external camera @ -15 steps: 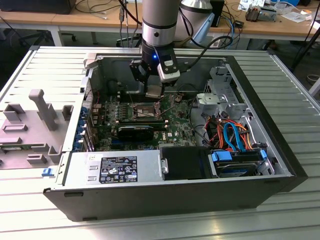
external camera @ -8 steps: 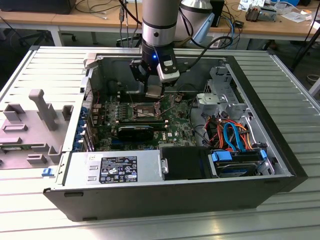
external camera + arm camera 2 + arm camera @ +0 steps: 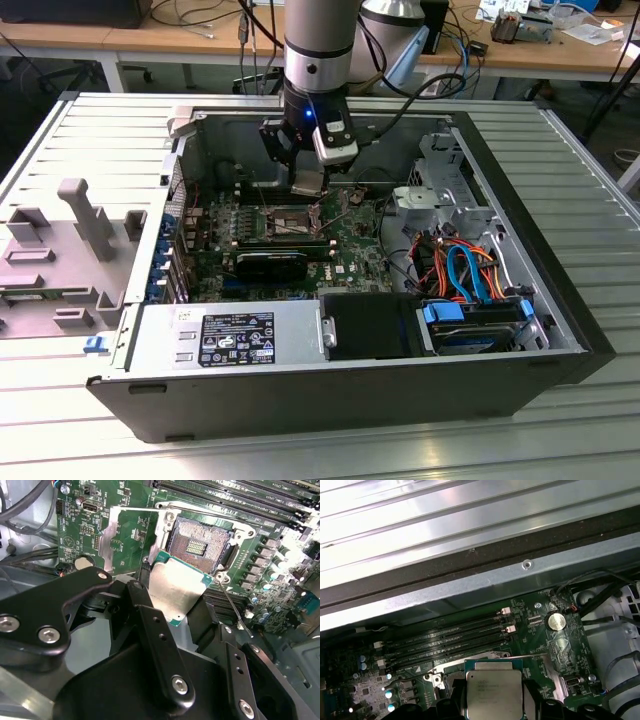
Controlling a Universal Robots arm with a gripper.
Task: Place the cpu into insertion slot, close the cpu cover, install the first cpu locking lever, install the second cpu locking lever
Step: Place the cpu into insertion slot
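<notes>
Inside the open computer case (image 3: 520, 250), my gripper (image 3: 176, 605) pinches the cpu (image 3: 176, 582) by two opposite edges, its black fingers (image 3: 146, 605) closed only to the cpu's width. The cpu hangs above the insertion slot (image 3: 200, 542), not seated, and the slot's dark contact field lies bare. The cpu cover (image 3: 106, 537) stands swung open beside the slot, and a thin locking lever (image 3: 233, 606) angles free on the other side. In the first wrist view the cpu's grey metal top shows before the memory slots (image 3: 450, 636).

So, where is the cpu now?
In the second wrist view the cpu is held in the gripper, close beside the open insertion slot, not yet in it.
</notes>
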